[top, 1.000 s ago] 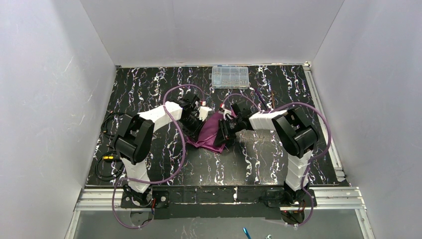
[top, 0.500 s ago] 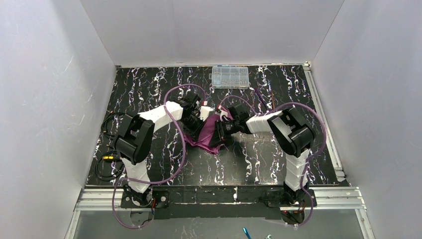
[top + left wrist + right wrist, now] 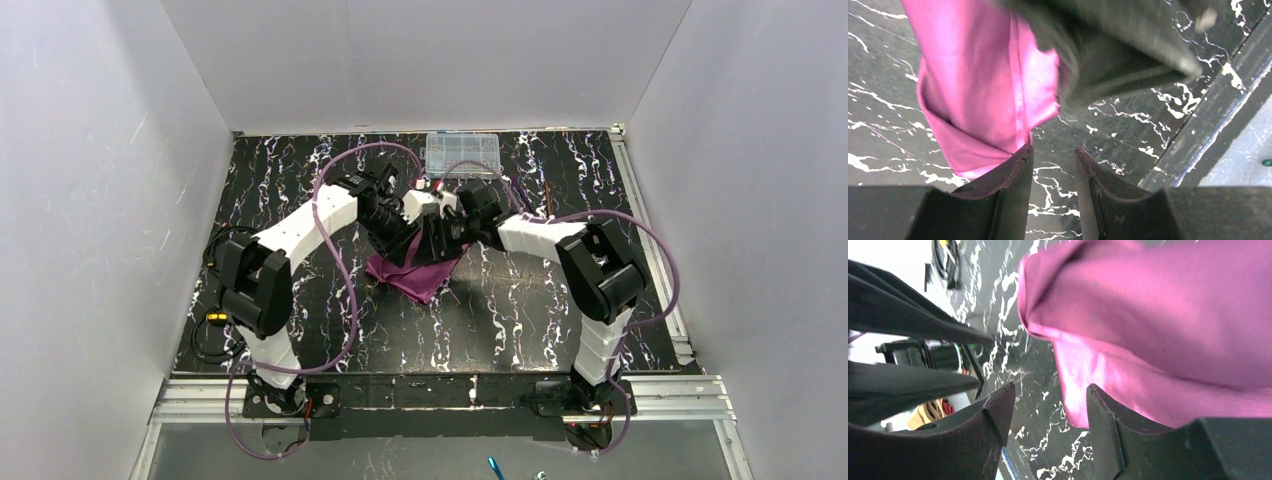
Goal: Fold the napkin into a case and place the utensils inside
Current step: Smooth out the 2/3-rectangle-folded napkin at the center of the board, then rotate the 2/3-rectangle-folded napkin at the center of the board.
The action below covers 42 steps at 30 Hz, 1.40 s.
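While the left pincer (image 3: 1053, 162) and right pincer (image 3: 1048, 407) are gaping narrowly, gripping nothing, the napkin (image 3: 415, 275) is bunching just beside both.

Clear compartment box (image 3: 462, 155) at far edge, black white-veined table (image 3: 520, 320), white walls (image 3: 420, 60)

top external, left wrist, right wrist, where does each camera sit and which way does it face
top external: above and behind the arm bases, looking down on the table; both arms show.
left wrist: on the left arm, looking past the left gripper, fingers apart, at the napkin.
right wrist: on the right arm, looking past the right gripper, fingers apart, at the napkin.
shared: all three see the napkin.
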Available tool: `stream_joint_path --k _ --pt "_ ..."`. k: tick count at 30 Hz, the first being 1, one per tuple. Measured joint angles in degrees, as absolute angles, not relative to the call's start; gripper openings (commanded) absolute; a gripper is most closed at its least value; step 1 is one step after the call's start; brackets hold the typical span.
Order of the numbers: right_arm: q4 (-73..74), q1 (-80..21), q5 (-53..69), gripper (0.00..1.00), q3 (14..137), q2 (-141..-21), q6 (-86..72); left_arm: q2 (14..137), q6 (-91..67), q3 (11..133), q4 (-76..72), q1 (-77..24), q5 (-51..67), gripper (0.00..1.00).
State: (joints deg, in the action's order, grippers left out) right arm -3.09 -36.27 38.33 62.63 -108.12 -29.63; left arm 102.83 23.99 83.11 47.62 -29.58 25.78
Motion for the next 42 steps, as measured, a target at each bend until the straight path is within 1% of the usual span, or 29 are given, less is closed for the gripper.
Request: stream_joint_path --k 3,4,6,8,10,14,17,20,24,30,33,38,40,42 --pt "1.2 -33.7 37.9 0.67 67.4 -106.1 -26.2 99.8 23.9 80.5 48.2 -29.5 26.8 0.34" --pt "2.3 -32.7 37.7 0.66 68.6 -105.8 -25.1 99.2 23.8 79.6 48.1 -29.5 27.0 0.33" --pt "4.5 -30.6 37.0 0.61 71.3 -105.7 -23.4 98.0 23.9 76.9 47.6 -29.5 27.6 0.32" --pt "6.9 -29.0 36.1 0.52 74.4 -106.8 -22.0 97.4 24.6 74.4 46.6 -29.5 28.1 0.32" --pt "8.5 -27.4 35.4 0.47 79.6 -110.1 -20.5 97.1 26.0 72.2 45.8 -29.9 28.0 0.32" --pt "9.8 -25.9 33.4 0.42 89.9 -119.7 -18.5 97.1 30.2 70.0 43.8 -32.5 26.7 0.32" --pt "10.3 -25.7 32.1 0.39 93.2 -125.5 -17.7 97.1 32.7 70.0 42.0 -35.5 25.6 0.32" --pt "10.8 -25.7 31.7 0.38 93.1 -129.1 -18.1 97.8 34.6 70.2 40.5 -38.7 24.7 0.30" --pt "8.7 -25.3 32.6 0.38 92.0 -129.3 -18.9 101.0 36.8 70.3 38.4 -41.3 23.6 0.27" --pt "6.6 -24.7 31.5 0.38 86.4 -125.8 -19.4 104.3 41.7 68.7 35.8 -41.3 18.8 0.18" --pt "6.2 -24.5 29.5 0.40 82.5 -122.8 -19.4 103.7 45.3 66.5 35.0 -41.2 17.0 0.16" --pt "6.2 -24.4 25.6 0.42 75.1 -116.9 -19.3 100.2 51.2 62.0 32.8 -40.9 14.3 0.15" --pt "6.6 -24.4 24.2 0.45 72.8 -114.5 -19.2 99.0 52.8 60.8 32.9 -40.4 13.6 0.18" --pt "7.4 -24.4 22.5 0.46 71.4 -112.0 -19.1 98.0 54.1 60.3 34.0 -39.4 12.9 0.22"
